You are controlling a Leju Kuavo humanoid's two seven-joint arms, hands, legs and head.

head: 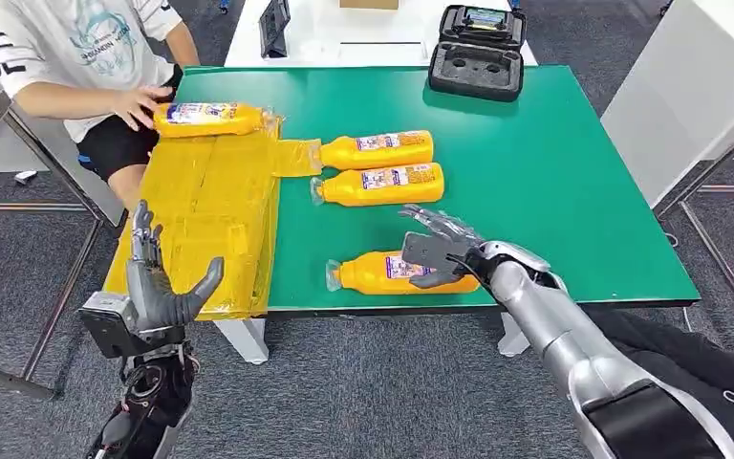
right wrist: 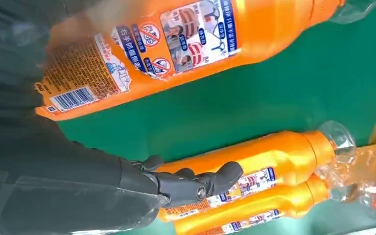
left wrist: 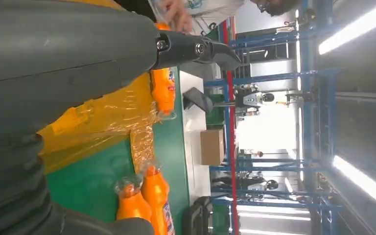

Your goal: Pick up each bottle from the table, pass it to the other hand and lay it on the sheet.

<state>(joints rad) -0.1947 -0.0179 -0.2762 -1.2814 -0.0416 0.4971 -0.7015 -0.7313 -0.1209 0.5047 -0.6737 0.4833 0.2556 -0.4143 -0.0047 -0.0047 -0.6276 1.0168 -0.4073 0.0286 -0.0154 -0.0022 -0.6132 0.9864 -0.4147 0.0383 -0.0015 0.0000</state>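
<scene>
Four orange bottles are seen on the green counter (head: 554, 153). One bottle (head: 208, 119) is laid on the yellow sheet (head: 205, 220) at the far end, with a person's hand (head: 139, 103) resting on it. Two more, the middle pair (head: 382, 167), are lined up side by side just beside the sheet's edge, caps pointed toward it. The nearest bottle (head: 382, 273) is lying near the counter's front edge, and the right hand (head: 435, 251) is placed over its base end with fingers spread above it; it isn't gripped. The left hand (head: 158, 282) is held upright and spread, nothing in it, off the counter's near-left corner beside the sheet. A black case (head: 478, 53) is parked at the far edge.
</scene>
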